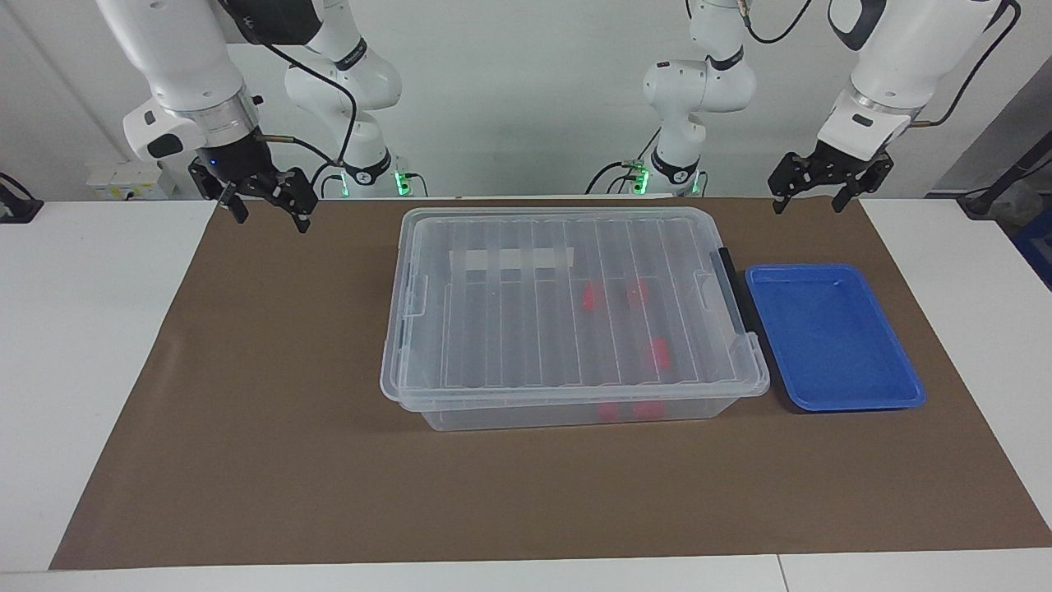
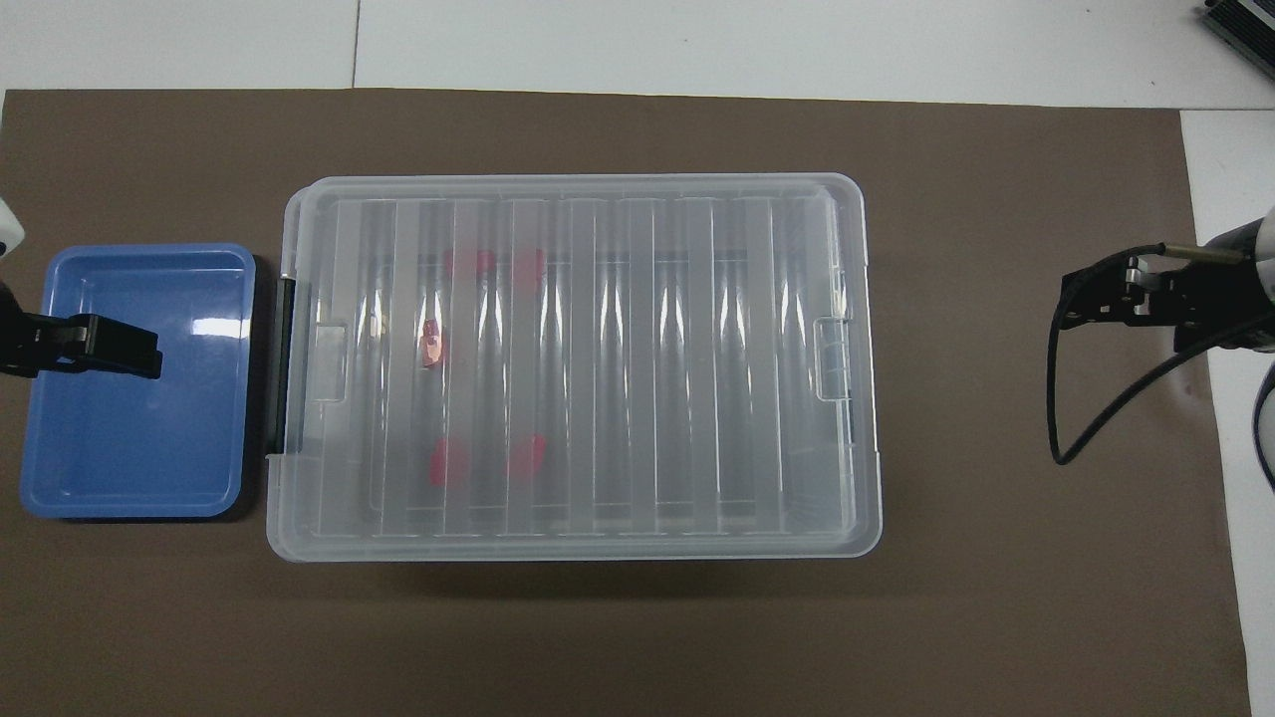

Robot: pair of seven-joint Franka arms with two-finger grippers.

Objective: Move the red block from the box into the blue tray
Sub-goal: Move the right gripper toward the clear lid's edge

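Observation:
The box (image 1: 493, 329) (image 2: 573, 363), clear plastic with its ribbed lid shut, lies in the middle of the brown mat. Through the lid I see several red blocks (image 1: 593, 296) (image 2: 431, 344), all in the half toward the left arm's end. The blue tray (image 1: 830, 337) (image 2: 139, 438) sits with nothing in it, right beside the box's black latch handle (image 1: 734, 288). My left gripper (image 1: 808, 204) (image 2: 120, 349) hangs open high up; from overhead it overlaps the tray without touching it. My right gripper (image 1: 269, 215) (image 2: 1081, 294) hangs open and holds nothing over the mat at the right arm's end.
A whitish reflection shows on the lid on the side nearer the robots. The brown mat (image 1: 246, 411) covers most of the white table (image 1: 82, 329). A black cable (image 2: 1086, 428) loops off the right wrist.

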